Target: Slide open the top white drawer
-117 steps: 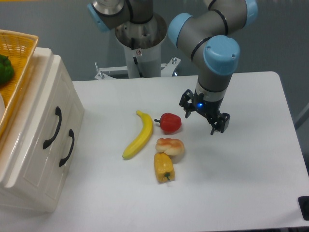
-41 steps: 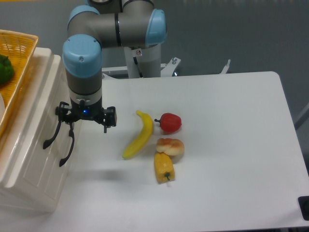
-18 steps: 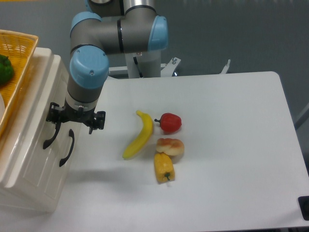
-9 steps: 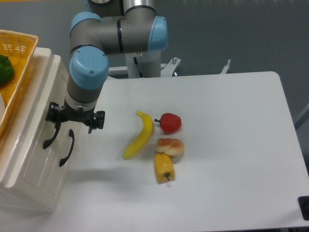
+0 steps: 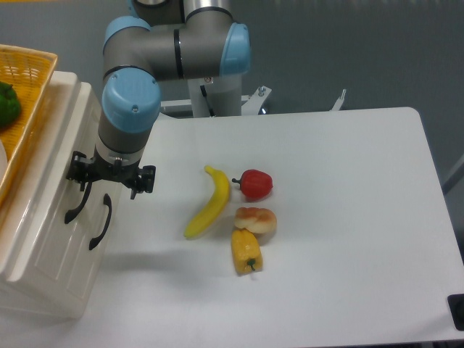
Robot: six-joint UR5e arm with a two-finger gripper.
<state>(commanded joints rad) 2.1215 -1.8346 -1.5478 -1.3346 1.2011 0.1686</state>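
Note:
The top white drawer (image 5: pixel 49 223) is the upper panel of the cream cabinet at the left, and it sits shut and flush with the cabinet front. Its curved black handle (image 5: pixel 72 209) shows only at its lower part, because the gripper covers the upper end. My gripper (image 5: pixel 110 176) hangs in front of the cabinet face, open with its fingers spread wide. One of the fingers (image 5: pixel 75 168) lies right at the handle's upper end, and I cannot tell whether it touches. The other reaches out over the table. Nothing is held.
The lower drawer's handle (image 5: pixel 100 221) sits just below the gripper. A yellow woven basket (image 5: pixel 32 80) with a green vegetable (image 5: pixel 6 103) rests on the cabinet top. On the table lie a banana (image 5: pixel 209 202), a red pepper (image 5: pixel 254 184), a bread roll (image 5: pixel 255 220) and a yellow pepper (image 5: pixel 246 251).
The gripper has edged a little to the left, closer to the top handle. It stays open. The drawer has not moved.

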